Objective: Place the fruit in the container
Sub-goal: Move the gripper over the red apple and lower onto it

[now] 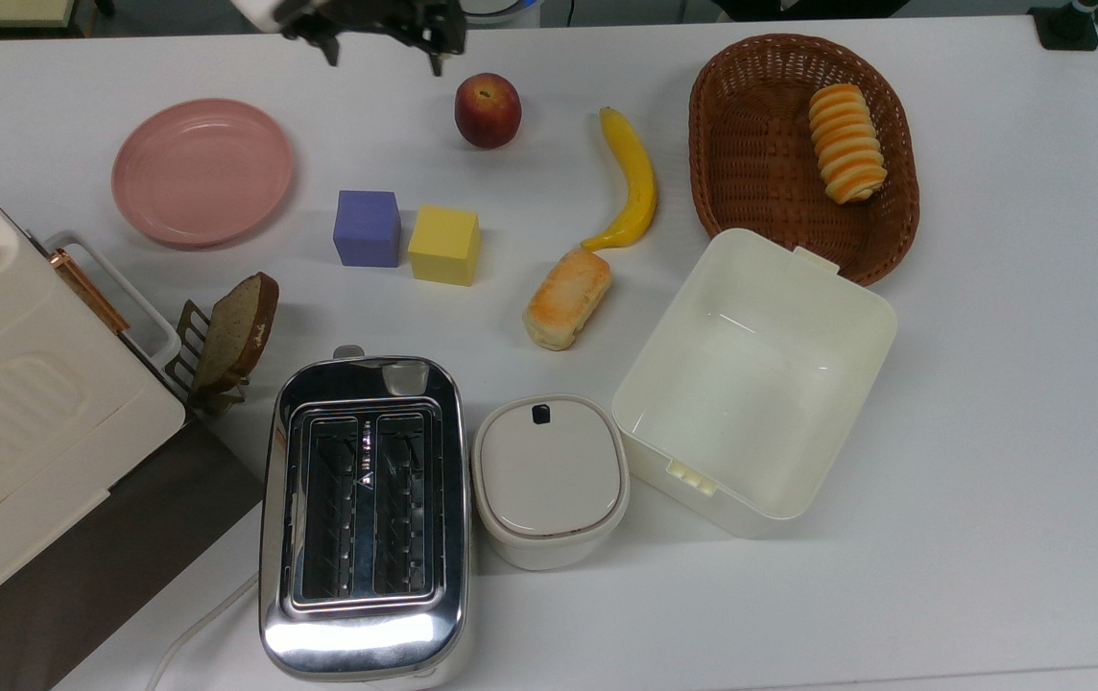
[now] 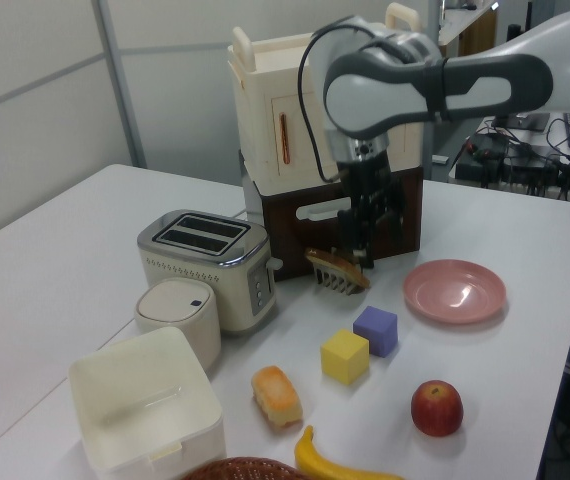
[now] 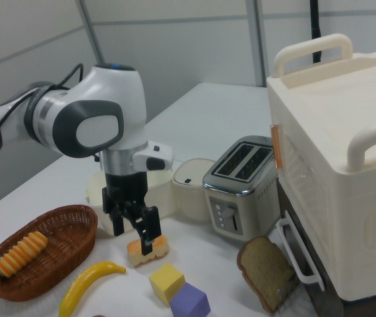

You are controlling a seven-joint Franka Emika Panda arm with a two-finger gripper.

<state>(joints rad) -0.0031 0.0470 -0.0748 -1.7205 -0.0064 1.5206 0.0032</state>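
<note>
Dark-red, the fruit (image 1: 488, 110) lay on the white table (image 1: 990, 403) in the top view, just right of and below the gripper (image 1: 383, 48), whose jaws stood wide and held nothing; the banana (image 1: 630, 182) lay to the fruit's right, and the container (image 1: 753, 381) sat well apart, lower right, beside the basket (image 1: 799, 154); in the left view the gripper (image 2: 359, 250) hung above the table, the fruit (image 2: 437, 408) lower right, the container (image 2: 145, 415) lower left; in the right view the gripper (image 3: 132, 239) hovered with fingers apart, the container (image 3: 95, 186) behind it
</note>
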